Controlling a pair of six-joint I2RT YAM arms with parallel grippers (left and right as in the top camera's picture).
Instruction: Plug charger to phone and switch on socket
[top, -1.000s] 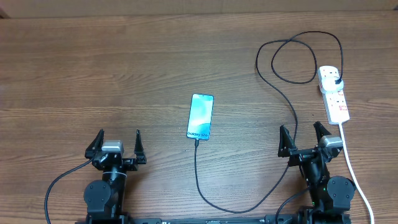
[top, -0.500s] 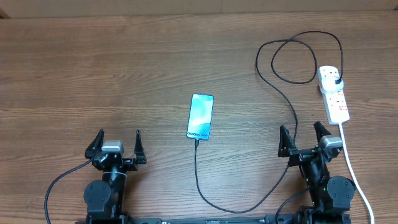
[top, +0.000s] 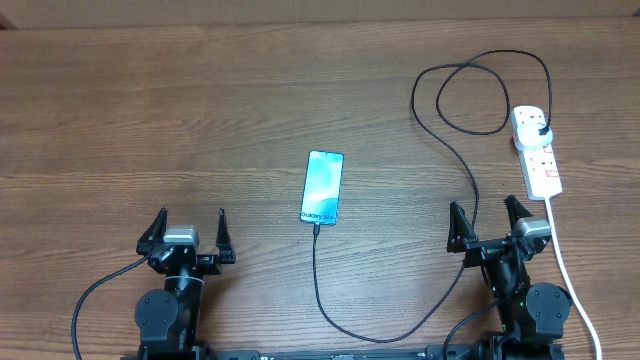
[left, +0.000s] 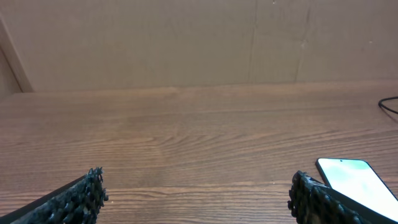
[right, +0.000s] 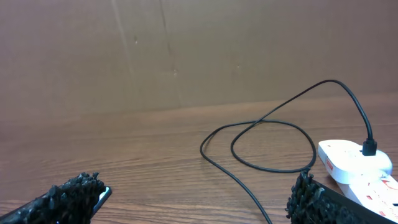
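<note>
I see my left gripper (top: 190, 215) and right gripper (top: 483, 210) spread wide, empty. The phone (top: 323, 188), mid-table, reads "Galaxy S24+". The charger (top: 318, 280) meets its lower edge and runs to the socket (top: 537, 152) at far right.

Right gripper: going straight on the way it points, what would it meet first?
Likely the wall behind the table, as the right gripper points almost level, well above the charger cable; the socket lies off to the right.
</note>
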